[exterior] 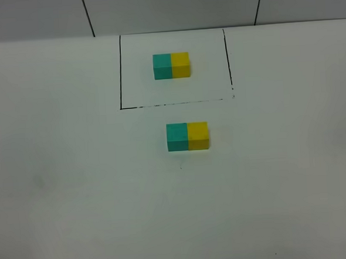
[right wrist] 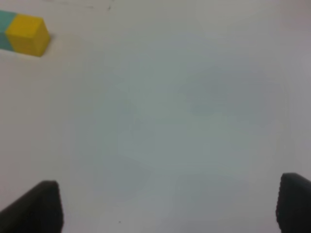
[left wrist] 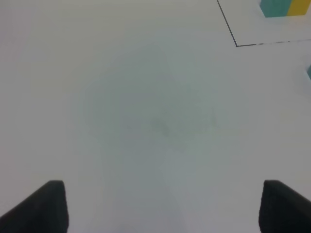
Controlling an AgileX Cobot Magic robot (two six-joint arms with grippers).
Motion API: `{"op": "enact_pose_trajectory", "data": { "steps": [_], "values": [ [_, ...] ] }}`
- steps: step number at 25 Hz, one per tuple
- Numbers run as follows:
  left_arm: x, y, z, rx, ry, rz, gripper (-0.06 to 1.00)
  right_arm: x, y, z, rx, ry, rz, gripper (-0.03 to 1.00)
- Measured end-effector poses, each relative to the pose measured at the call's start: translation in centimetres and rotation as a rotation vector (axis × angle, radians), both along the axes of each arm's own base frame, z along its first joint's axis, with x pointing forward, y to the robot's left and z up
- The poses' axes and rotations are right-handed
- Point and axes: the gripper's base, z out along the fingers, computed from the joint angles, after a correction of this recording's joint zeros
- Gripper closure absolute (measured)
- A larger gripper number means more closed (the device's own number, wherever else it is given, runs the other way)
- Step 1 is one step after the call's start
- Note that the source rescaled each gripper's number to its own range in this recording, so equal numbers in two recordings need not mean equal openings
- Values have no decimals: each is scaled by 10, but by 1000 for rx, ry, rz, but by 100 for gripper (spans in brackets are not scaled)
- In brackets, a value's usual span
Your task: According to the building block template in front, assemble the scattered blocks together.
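The template (exterior: 171, 65), a teal and yellow bar, sits inside a thin black drawn rectangle (exterior: 120, 74) at the back of the white table; its corner shows in the left wrist view (left wrist: 284, 7). In front of it, outside the frame, the loose teal cube (exterior: 177, 137) and yellow cube (exterior: 198, 135) stand side by side, touching, teal on the left. The right wrist view shows the yellow cube (right wrist: 28, 34) with teal beside it. My left gripper (left wrist: 160, 206) and right gripper (right wrist: 167, 206) are open and empty, over bare table. Neither shows in the high view.
The white table (exterior: 77, 200) runs to a grey tiled wall (exterior: 165, 6) at the back. A sliver of the loose teal cube (left wrist: 309, 73) shows in the left wrist view.
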Motion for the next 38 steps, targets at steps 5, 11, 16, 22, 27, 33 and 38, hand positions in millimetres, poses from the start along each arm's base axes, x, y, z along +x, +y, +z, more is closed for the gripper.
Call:
{"op": "enact_pose_trajectory", "data": {
  "steps": [5, 11, 16, 22, 27, 33, 38],
  "values": [
    [0, 0, 0, 0, 0, 0, 26, -12, 0, -1, 7, -74, 19, -3],
    [0, 0, 0, 1, 0, 1, 26, -12, -2, -1, 26, -72, 61, -3],
    [0, 0, 0, 1, 0, 1, 26, -12, -3, -1, 31, -71, 53, -3],
    [0, 0, 0, 1, 0, 1, 26, -12, -3, -1, 33, -71, 52, -2],
    [0, 0, 0, 1, 0, 1, 26, -12, -3, -1, 33, -71, 52, -2],
    [0, 0, 0, 1, 0, 1, 26, -12, -3, -1, 33, -71, 52, -2],
    [0, 0, 0, 1, 0, 1, 26, -12, -3, -1, 34, -71, 52, -2]
  ]
}}
